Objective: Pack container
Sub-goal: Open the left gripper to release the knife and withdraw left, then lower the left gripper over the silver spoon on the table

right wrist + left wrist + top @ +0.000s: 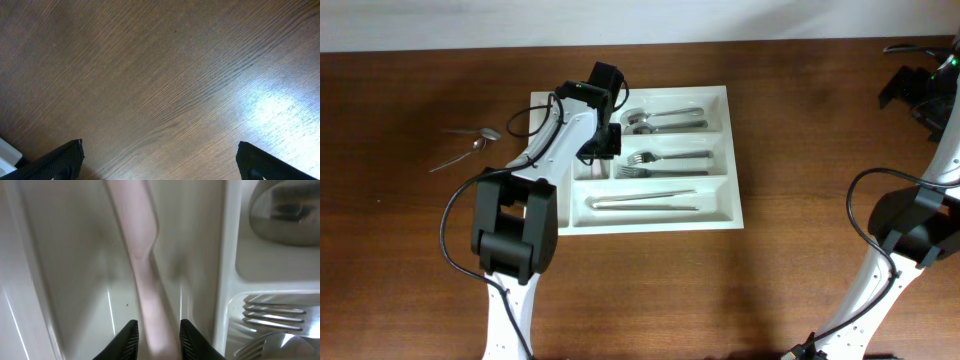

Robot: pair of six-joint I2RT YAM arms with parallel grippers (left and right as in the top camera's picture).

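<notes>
Two spoons (478, 144) lie on the table (770, 290), left of the container (650, 222).

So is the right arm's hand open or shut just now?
Open: on the right hand the two fingers stand far apart, only bare table between them.

Not much else here, just a dark brown wooden table (800, 290). In the right wrist view its grain runs diagonally, with a bright patch of glare (270, 107) toward the right side. A pale strip (620, 20) runs along the top edge of the overhead shot; can't tell what it is.
</notes>
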